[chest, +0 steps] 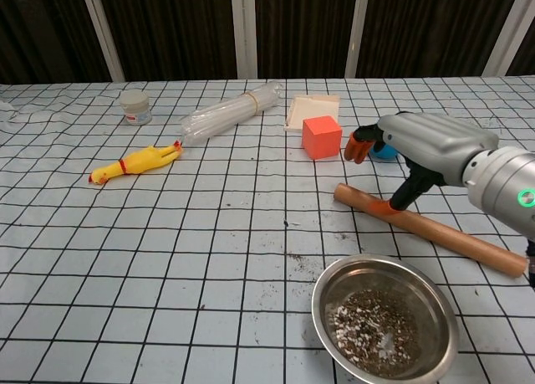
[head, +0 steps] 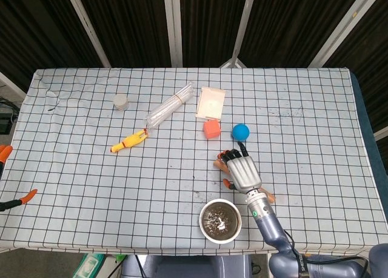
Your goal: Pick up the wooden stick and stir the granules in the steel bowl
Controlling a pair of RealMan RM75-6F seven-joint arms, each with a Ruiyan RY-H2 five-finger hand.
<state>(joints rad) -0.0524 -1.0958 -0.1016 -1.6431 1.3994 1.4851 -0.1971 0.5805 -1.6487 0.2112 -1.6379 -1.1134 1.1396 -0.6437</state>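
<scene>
The wooden stick (chest: 443, 233) lies slanted on the checked cloth, just behind the steel bowl (chest: 318, 304) that holds dark granules (chest: 372, 325). My right hand (chest: 426, 145) hovers over the stick's left half with its fingers apart, and its orange thumb tip does not yet touch the stick; nothing is gripped. From above, the right hand (head: 244, 172) covers most of the stick (head: 268, 197), and the bowl (head: 204, 213) sits just in front of it. Only the orange fingertips of my left hand (head: 28, 196) show, spread apart at the table's left edge.
An orange cube (chest: 322, 136) and a blue ball (head: 240, 131) stand right behind the right hand. Further back lie a pale flat box (head: 210, 102), a bundle of clear tubes (head: 171, 105), a yellow rubber chicken (head: 128, 141) and a small jar (head: 121, 101).
</scene>
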